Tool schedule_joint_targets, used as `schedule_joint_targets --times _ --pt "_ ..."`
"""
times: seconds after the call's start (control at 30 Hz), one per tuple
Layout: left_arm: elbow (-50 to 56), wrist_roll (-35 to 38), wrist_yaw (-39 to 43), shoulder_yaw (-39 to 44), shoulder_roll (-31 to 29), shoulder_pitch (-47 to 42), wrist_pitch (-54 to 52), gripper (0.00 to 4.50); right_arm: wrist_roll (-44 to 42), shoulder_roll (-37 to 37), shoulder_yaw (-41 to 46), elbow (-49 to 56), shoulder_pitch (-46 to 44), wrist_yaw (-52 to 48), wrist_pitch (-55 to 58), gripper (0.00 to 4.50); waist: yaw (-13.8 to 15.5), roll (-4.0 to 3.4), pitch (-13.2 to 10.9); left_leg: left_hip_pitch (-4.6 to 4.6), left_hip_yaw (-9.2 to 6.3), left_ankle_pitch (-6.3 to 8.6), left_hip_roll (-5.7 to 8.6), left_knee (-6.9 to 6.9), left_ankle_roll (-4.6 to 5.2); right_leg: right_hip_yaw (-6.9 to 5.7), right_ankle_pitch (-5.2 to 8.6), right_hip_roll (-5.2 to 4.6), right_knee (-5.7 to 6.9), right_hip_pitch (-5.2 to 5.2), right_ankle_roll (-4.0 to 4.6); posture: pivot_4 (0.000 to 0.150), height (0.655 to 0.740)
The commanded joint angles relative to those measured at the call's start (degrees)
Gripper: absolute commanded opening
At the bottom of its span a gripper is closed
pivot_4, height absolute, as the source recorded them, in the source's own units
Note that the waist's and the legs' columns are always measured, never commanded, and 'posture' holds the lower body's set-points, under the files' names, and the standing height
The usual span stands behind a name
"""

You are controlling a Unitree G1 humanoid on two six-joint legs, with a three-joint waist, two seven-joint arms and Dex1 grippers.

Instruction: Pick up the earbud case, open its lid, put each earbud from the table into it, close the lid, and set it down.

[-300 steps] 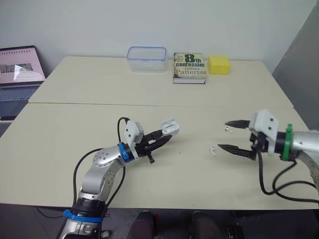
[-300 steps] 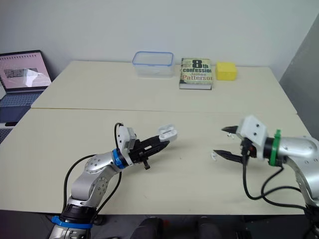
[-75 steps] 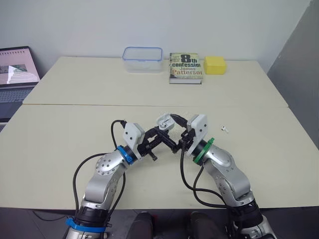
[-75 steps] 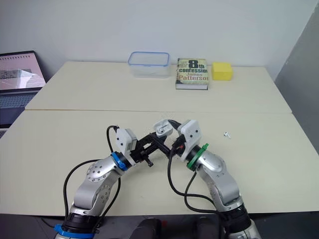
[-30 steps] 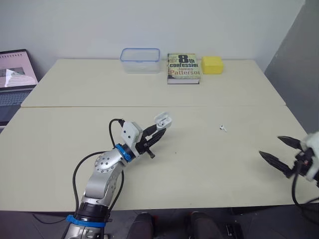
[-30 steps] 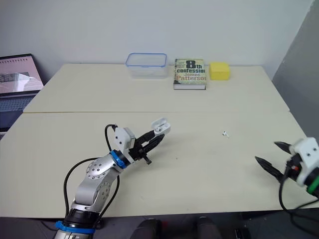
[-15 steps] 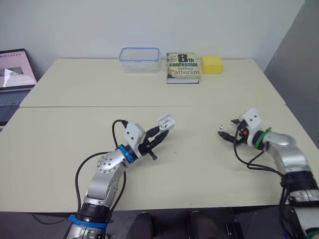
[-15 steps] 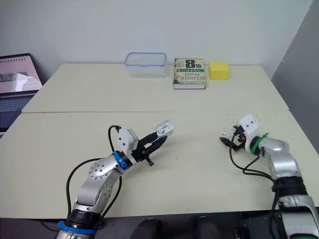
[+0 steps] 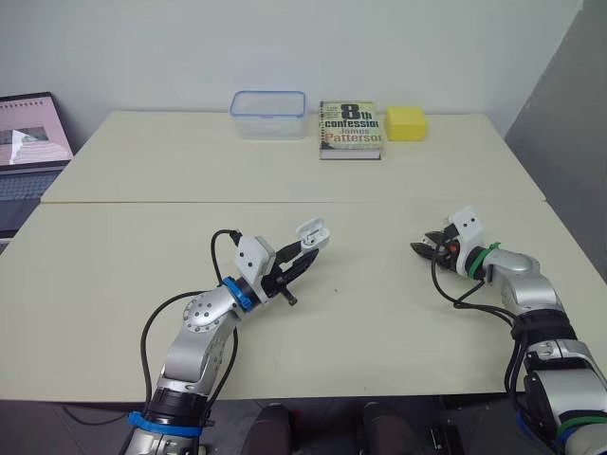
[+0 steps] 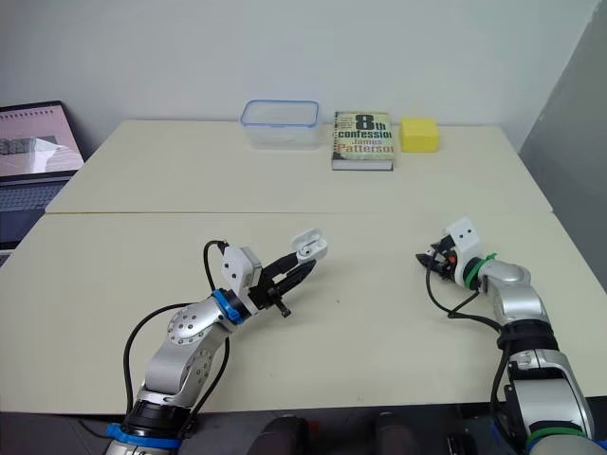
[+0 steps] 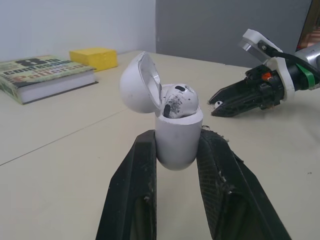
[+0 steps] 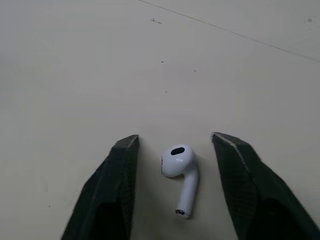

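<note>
The second earbud (image 12: pixel 180 167) lies flat on the desk (image 9: pixel 379 313) near its right edge. Its stem points back toward the wrist, long axis parallel to the fingers. Your right gripper (image 12: pixel 174 136) straddles it, fingers apart, not touching. Over the desk's middle, your left gripper (image 9: pixel 296 261) clamps the case (image 11: pixel 176 142) upright, lid open, first earbud (image 11: pixel 179 99) seated. Remaining, I judge: grasp, insert, close, set down.

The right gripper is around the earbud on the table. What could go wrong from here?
The earbud lies flat between the open jaws of the right gripper; closing could flick it away. The earbud case in the left gripper stands open with a seated earbud; a jolt might spill it.
</note>
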State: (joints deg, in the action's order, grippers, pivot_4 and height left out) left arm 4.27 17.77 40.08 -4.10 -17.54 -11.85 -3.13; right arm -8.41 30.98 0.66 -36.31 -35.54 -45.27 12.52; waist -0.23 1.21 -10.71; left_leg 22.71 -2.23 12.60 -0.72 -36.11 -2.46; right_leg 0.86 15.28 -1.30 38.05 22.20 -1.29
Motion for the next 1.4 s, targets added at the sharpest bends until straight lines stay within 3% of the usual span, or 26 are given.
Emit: schedule_joint_targets --times 0.03,0.1,0.27,0.43,0.67,1.1,1.13,1.33,1.4 --pt "2.47 0.28 -0.02 0.4 0.09 -0.67 0.92 0.77 -0.16 2.01 0.26 2.96 1.54 -1.93 2.98 1.13 0.11 0.0 0.0 0.0 0.0 0.0 0.0 0.0 0.0 0.0 0.0 0.0 0.0 0.0 0.0 0.15 0.74" --pt "2.55 0.33 0.04 0.42 0.04 -0.7 0.84 0.77 -0.97 3.06 0.28 7.58 2.9 -4.01 4.91 0.43 0.13 0.0 0.0 0.02 -0.01 0.0 0.0 0.0 0.0 -0.01 0.0 0.0 -0.01 0.02 0.0 0.15 0.74" --pt "3.28 0.44 0.07 0.39 -0.2 -0.14 0.57 0.77 -2.93 10.07 -2.11 26.94 10.67 -13.47 8.12 0.4 0.11 -0.01 0.0 0.14 -0.05 0.0 -0.01 0.02 0.0 -0.03 0.0 -0.01 -0.04 0.11 -0.01 0.15 0.74" --pt "5.12 0.54 -0.24 0.17 -0.35 1.61 -0.11 0.77 -3.61 21.98 -2.61 42.98 22.86 -23.67 5.48 0.4 0.1 -0.03 0.0 0.11 -0.1 0.01 -0.04 0.02 0.0 -0.07 0.16 0.02 -0.05 0.09 -0.27 0.15 0.74" --pt "7.78 0.6 -0.83 -0.48 -0.19 3.92 -1.27 0.77 -1.0 31.49 -1.66 42.87 32.26 -28.27 -2.31 0.4 -0.01 -0.03 0.0 0.02 0.03 0.01 -0.03 0.0 0.0 0.02 0.17 0.01 -0.04 0.05 -0.3 0.15 0.74" --pt "9.53 0.47 -1.34 -0.41 -0.22 5.44 -2.51 0.77 3.26 31.79 -7.35 36.15 27.87 -31.9 -8.08 0.4 0.09 -0.01 0.01 -0.01 0.03 0.01 -0.02 -0.01 0.0 0.02 0.17 0.0 -0.08 -0.01 -0.31 0.15 0.74" --pt "9.65 0.46 -1.4 -0.44 -0.21 5.56 -2.59 0.77 3.35 31.44 -7.45 35.89 27.4 -31.7 -8.07 0.96 0.1 -0.01 0.01 -0.01 0.02 0.01 -0.02 -0.01 0.0 0.01 0.17 0.0 -0.08 -0.02 -0.31 0.15 0.74" --pt "10.12 0.52 -1.59 -0.63 -0.2 6.11 -2.92 0.77 2.72 31.39 -5.62 36.82 27.47 -31.11 -10.75 2.56 0.12 -0.01 0.01 -0.02 0.02 0.01 -0.02 -0.02 0.0 0.01 0.17 -0.01 -0.08 -0.03 -0.31 0.15 0.74" --pt "10.15 0.52 -1.59 -0.69 -0.17 6.21 -2.99 0.77 0.44 31.89 -3.87 39.68 28.24 -31.38 -9.09 2.57 0.13 -0.01 0.01 -0.01 0.01 0.01 -0.02 -0.01 0.0 0.0 0.17 -0.01 -0.08 -0.02 -0.31 0.15 0.74"
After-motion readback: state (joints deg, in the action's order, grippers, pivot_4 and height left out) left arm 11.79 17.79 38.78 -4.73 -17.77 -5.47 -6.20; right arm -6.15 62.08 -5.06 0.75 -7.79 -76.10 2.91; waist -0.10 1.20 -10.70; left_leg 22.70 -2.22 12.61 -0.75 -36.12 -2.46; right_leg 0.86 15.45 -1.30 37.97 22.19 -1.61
